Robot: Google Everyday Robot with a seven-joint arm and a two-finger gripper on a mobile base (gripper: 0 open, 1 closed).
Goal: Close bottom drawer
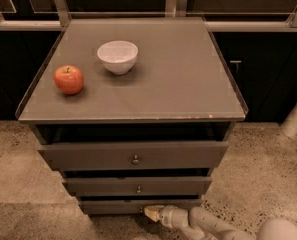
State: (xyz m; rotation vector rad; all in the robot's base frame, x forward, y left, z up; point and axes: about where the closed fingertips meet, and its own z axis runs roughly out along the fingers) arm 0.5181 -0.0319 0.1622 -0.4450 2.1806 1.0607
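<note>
The bottom drawer [118, 206] is the lowest, narrowest dark grey-brown front of the cabinet, standing only slightly out beneath the middle drawer [138, 186]. My gripper [150, 212] reaches in from the lower right on a pale arm. Its tip is against the bottom drawer's front near the middle, where the small knob is just left of it. The top drawer [133, 155] stands out a little, with a dark gap above it.
On the grey cabinet top [188, 74] lie a red apple [69, 79] and a white bowl [117, 56]. A pale post [295, 116] stands at the right. A speckled floor [18, 174] surrounds the cabinet; dark cupboards and a rail run behind.
</note>
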